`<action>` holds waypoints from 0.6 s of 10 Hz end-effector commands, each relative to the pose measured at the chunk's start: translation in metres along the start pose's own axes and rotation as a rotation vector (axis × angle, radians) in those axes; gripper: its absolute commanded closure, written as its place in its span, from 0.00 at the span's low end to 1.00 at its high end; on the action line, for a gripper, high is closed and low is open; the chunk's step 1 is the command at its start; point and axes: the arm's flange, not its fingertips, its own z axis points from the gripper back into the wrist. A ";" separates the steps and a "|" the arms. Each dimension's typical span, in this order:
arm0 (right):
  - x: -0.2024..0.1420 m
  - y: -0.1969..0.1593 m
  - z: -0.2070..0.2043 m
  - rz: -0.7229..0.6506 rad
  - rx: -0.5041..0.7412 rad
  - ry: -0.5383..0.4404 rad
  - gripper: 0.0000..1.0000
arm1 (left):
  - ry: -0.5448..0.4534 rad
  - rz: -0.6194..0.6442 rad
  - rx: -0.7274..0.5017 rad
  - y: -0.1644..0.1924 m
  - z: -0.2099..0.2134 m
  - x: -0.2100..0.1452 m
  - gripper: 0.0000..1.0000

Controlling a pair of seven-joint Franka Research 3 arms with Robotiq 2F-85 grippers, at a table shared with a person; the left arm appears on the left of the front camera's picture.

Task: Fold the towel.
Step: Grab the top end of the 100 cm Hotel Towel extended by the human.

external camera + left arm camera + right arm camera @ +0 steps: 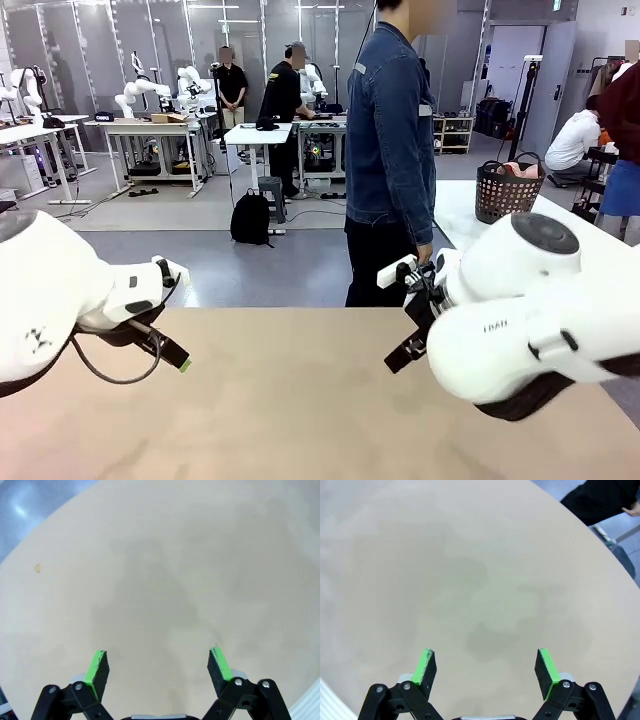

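Left hand [160, 662] — jaws fully apart, gripping nothing, poised above the tan worktop [150, 570]. Right hand [487, 665] — same condition: jaws apart, nothing between the green pads. A person [390, 150] stands at the far edge. A pinkish cloth [521, 170] lies in a dark basket [500, 205] at far right; whether it is the towel cannot be told.

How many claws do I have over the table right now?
2. The left black, green-padded claw hangs open over the left of the smooth beige tabletop; the right black, green-padded claw hangs open over its right side.
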 end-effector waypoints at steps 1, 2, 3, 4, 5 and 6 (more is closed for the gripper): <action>0.015 -0.027 0.056 -0.056 0.187 -0.011 0.00 | 0.056 0.077 -0.136 0.022 0.050 0.013 0.00; 0.019 -0.038 0.082 -0.104 0.287 -0.034 0.00 | 0.047 0.101 -0.219 0.033 0.072 0.015 0.00; 0.018 -0.050 0.107 -0.145 0.371 -0.040 0.00 | 0.060 0.125 -0.330 0.046 0.098 0.015 0.00; 0.012 -0.064 0.130 -0.179 0.480 -0.045 0.00 | 0.063 0.178 -0.502 0.064 0.122 0.014 0.00; 0.001 -0.086 0.151 -0.236 0.605 -0.073 0.00 | 0.041 0.262 -0.628 0.091 0.143 0.008 0.00; -0.016 -0.109 0.166 -0.292 0.689 -0.107 0.00 | 0.015 0.302 -0.785 0.115 0.159 -0.004 0.00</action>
